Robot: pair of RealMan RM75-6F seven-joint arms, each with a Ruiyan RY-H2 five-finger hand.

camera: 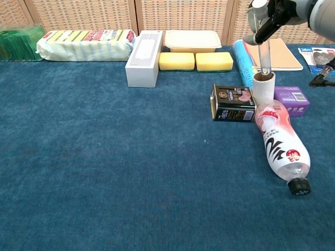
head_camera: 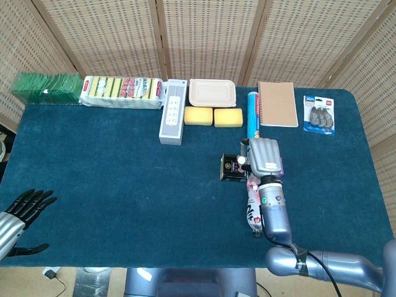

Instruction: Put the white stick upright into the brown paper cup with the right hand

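The brown paper cup (camera: 264,87) stands upright between a black tin and a purple box. Directly above it my right hand (camera: 276,13) pinches the top of the white stick (camera: 265,54), which hangs vertically with its lower end at the cup's mouth. In the head view, the right hand (head_camera: 265,157) covers the cup but not the top of the stick. My left hand (head_camera: 26,206) is at the table's near left corner, holding nothing, its fingers stretched out.
The black tin (camera: 233,103) touches the cup's left side and the purple box (camera: 292,99) sits to its right. A plastic bottle (camera: 280,142) lies just in front. Behind are a blue tube (camera: 241,55), a notebook (head_camera: 277,104), yellow sponges (camera: 196,61) and a white box (camera: 143,51).
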